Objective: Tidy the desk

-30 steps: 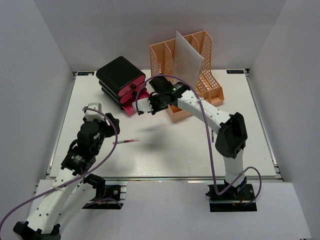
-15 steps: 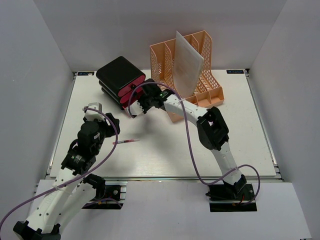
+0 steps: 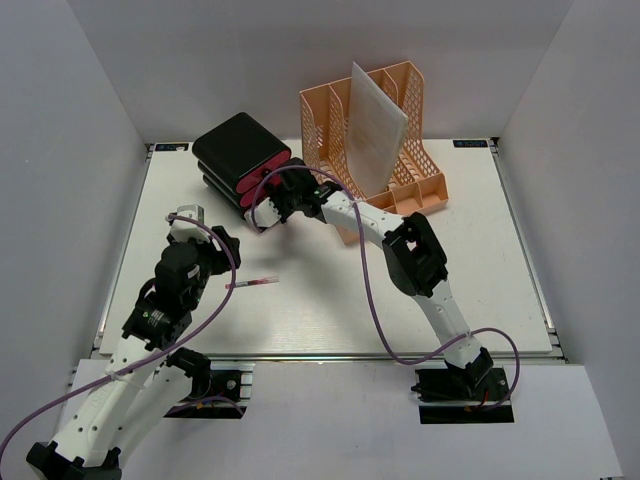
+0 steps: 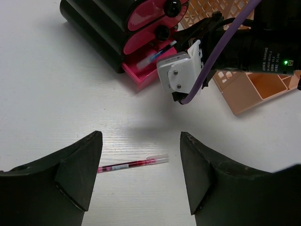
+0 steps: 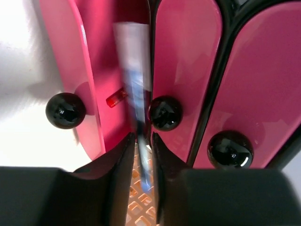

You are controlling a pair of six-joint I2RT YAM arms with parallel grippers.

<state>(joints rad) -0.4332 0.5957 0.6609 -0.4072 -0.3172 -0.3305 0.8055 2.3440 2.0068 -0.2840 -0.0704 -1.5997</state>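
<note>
Right gripper (image 5: 143,137) has travelled left across the desk (image 3: 330,300), from in front of the orange file rack (image 3: 400,190) to the face of the black-and-pink drawer unit (image 3: 240,160). Its arm is now stretched low and long. Nothing else on the desk has shifted.

Desk: white top fills the middle of the overhead view, with both arm bases at its near edge. Drawer unit sits at far left-centre, file rack just to its right. A white sheet (image 3: 375,125) stands tilted in the rack.

Bottom drawer (image 4: 141,70) is pulled out, the two drawers above it shut. A blue pen (image 5: 136,94) runs up from between the right fingers to the open drawer. It is blurred in both wrist views.

Right jaws stand narrowly apart with the pen in the gap. Cannot tell whether it is pinched or already slipping free. Judgement: this is the drop-off, the blue pen all but stowed.

Left gripper (image 4: 141,136) is unchanged, jaws spread wide and empty. It hovers over a red pen (image 4: 134,164), which lies flat on bare desk in the same spot, well apart from the drawers.

Judgement: red pen is the visible loose item left. The drawer will want closing after.
</note>
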